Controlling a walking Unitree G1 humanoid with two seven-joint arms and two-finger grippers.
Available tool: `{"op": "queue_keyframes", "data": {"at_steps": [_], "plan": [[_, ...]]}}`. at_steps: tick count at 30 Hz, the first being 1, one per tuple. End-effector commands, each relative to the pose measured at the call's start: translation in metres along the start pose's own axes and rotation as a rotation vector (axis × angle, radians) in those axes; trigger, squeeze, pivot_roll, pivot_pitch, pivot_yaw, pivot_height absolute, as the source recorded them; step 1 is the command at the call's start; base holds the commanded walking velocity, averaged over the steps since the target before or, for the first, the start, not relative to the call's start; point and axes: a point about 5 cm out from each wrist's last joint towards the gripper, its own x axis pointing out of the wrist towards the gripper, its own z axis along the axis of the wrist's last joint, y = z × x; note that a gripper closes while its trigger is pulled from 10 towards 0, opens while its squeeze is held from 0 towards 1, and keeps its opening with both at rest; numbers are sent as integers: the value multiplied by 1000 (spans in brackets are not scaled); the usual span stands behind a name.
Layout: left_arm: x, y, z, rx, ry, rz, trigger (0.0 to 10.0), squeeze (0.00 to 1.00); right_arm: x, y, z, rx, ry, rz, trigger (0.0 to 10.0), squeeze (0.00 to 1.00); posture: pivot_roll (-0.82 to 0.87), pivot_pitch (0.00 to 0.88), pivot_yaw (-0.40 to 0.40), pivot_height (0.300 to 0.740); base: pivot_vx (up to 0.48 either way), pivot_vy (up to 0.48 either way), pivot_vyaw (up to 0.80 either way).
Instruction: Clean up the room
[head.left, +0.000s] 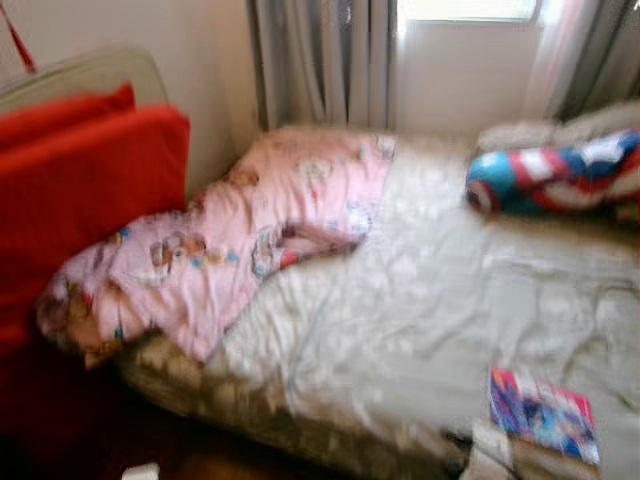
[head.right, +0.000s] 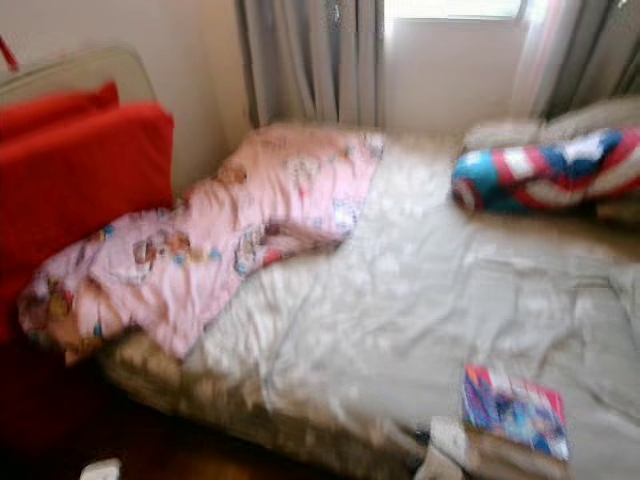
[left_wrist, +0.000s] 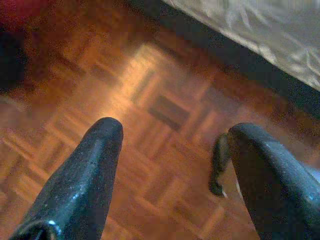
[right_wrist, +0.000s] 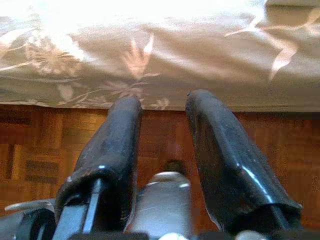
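Both claws hung empty over parquet beside the bed (head.left: 420, 300): left claw (left_wrist: 172, 142) wide open, right claw (right_wrist: 162, 107) narrowly parted.

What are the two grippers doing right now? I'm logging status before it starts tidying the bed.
Left gripper: open, holding nothing, over the wood floor.
Right gripper: open, holding nothing, near the bed's edge.

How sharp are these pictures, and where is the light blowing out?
Both eye views are motion-blurred, with the window glaring white; left wrist view is soft, with a sheen on the parquet floor; right wrist view is overexposed on the bedspread.
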Motion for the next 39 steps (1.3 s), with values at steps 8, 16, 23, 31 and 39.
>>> {"op": "queue_keyframes", "data": {"at_steps": [8, 16, 23, 31, 39], "plan": [[-1, -2, -3, -13, 7, -3, 10000, 0, -1, -8, -2, -8, 12, -17, 10000, 0, -38, 0, 54, 740, 0, 480, 0], [-2, 6, -6, -17, 8, 5, 10000, 0, -1, -9, -2, -12, 14, -17, 10000, 0, -34, 0, 53, 740, 0, 480, 0], [-2, 4, -4, -16, 3, 2, 10000, 0, -1, -7, -2, -18, 14, -11, 10000, 0, -34, 0, 55, 740, 0, 480, 0], [0, -5, -4, -12, 2, -7, 10000, 0, -1, -7, -2, -18, 14, -10, 10000, 0, -33, 0, 56, 740, 0, 457, 0], [0, -6, -3, -14, -4, -8, 10000, 0, -1, -6, -2, -30, 15, -6, 10000, 0, -31, 0, 54, 740, 0, 41, 0]]}}
